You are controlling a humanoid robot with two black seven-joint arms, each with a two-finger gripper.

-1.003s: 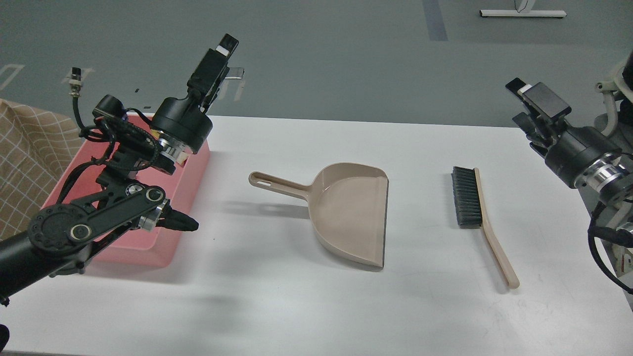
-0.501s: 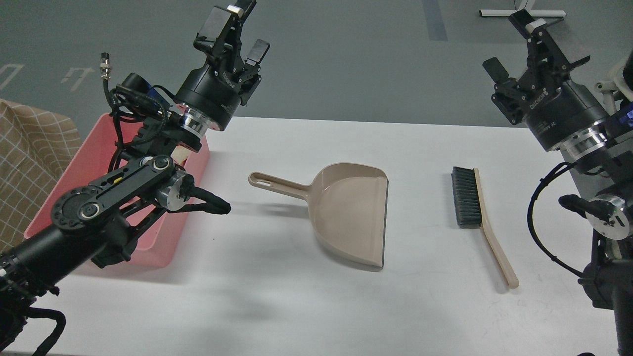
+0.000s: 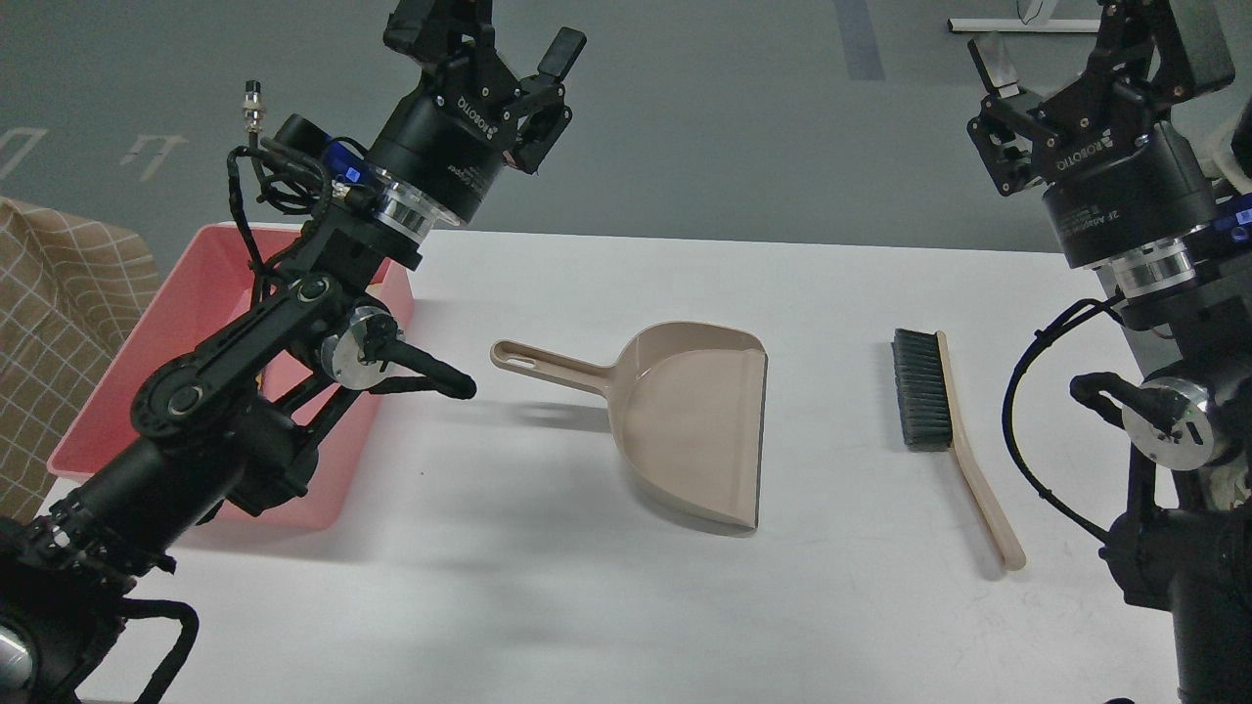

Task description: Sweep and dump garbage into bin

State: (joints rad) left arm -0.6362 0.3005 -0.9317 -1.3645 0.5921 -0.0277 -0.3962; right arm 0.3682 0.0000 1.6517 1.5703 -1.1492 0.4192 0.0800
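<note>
The pink bin (image 3: pixel 181 308) sits at the table's left edge, partly behind my left arm. The garbage, the bread wedge and the yellow chunk, is not visible; my arm hides part of the bin's inside. My left gripper (image 3: pixel 494 34) is raised high above the bin's far right corner, open and empty, with its fingertips at the frame's top edge. My right gripper (image 3: pixel 1086 44) is raised high at the far right, open and empty. The beige dustpan (image 3: pixel 685 420) lies empty mid-table, handle pointing left. The brush (image 3: pixel 944 416) lies to its right.
A beige checked cloth (image 3: pixel 59 323) lies left of the bin. The white table (image 3: pixel 548 606) ends at a grey floor at the back. My left arm's elbow hangs over the bin's right side.
Both arms have lifted and turned, so both grippers now stand higher and point up. The dustpan, brush and bin have not moved.
</note>
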